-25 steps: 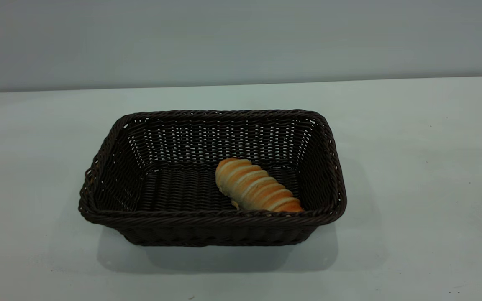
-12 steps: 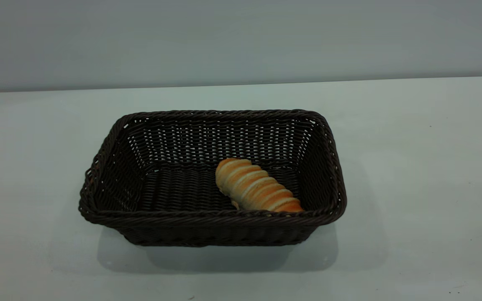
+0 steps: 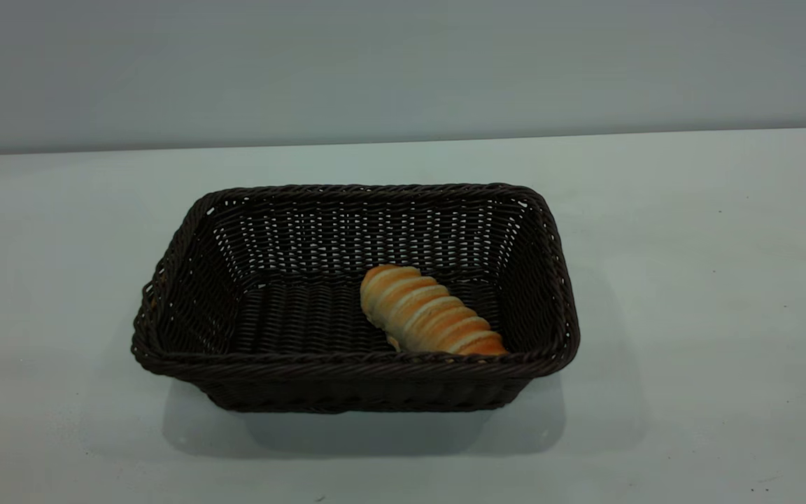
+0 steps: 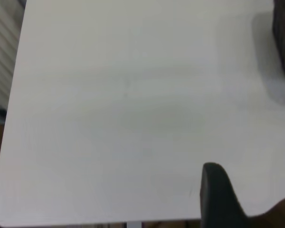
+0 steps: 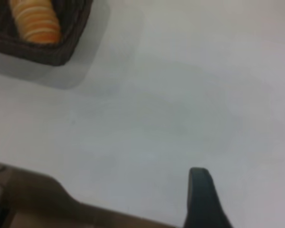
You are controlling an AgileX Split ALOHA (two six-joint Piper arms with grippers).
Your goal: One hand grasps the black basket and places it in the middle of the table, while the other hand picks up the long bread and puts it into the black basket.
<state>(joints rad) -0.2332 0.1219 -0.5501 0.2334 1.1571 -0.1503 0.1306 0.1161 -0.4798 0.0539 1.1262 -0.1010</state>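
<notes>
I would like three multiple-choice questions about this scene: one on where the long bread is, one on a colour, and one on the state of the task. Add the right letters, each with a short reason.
1. Where does the long bread lie?
A. on the table beside the basket
B. inside the black basket, toward its right front corner
C. in a gripper

2. What colour is the table?
A. white
B. red
C. black

3. How does the task stand?
A. the basket holds nothing
B. the bread hangs in the air
C. the bread rests in the basket, no arm in the exterior view

Answers:
1 B, the loaf lies on the basket floor.
2 A, the surface is plain white.
3 C, only basket and loaf show there.
</notes>
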